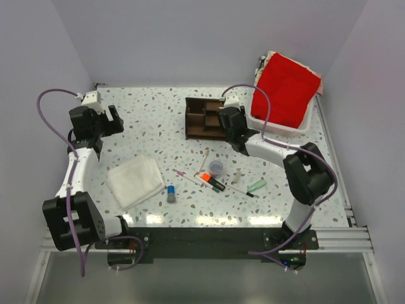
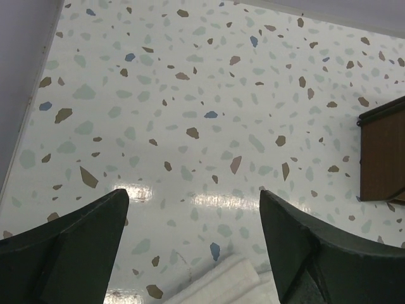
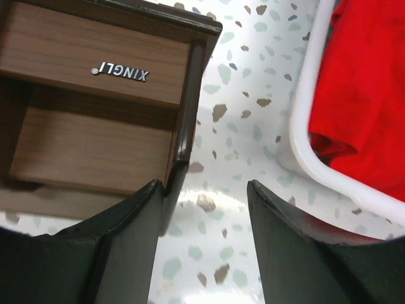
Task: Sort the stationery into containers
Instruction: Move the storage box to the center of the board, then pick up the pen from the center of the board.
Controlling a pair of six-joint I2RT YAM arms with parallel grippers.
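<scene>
The dark brown wooden organizer [image 1: 202, 118] [image 3: 95, 133] stands at the back middle of the table. My right gripper [image 1: 228, 120] [image 3: 204, 187] hovers open at its right wall, with nothing between the fingers. Loose stationery lies in front: thin pale pens [image 1: 190, 178], an orange-and-black highlighter [image 1: 212, 182], a small bluish pot [image 1: 216, 167], a mint-green piece [image 1: 256, 186] and a blue-capped grey stick [image 1: 171, 193]. My left gripper [image 1: 115, 120] [image 2: 193, 196] hangs open and empty over bare table at the far left. The organizer's edge [image 2: 383, 155] shows at the right of its view.
A white folded cloth [image 1: 134, 182] [image 2: 221, 285] lies at the front left. A white basket [image 1: 302, 130] [image 3: 304, 145] holding a red cloth [image 1: 285, 88] [image 3: 367, 95] stands at the back right, close beside the organizer and my right arm.
</scene>
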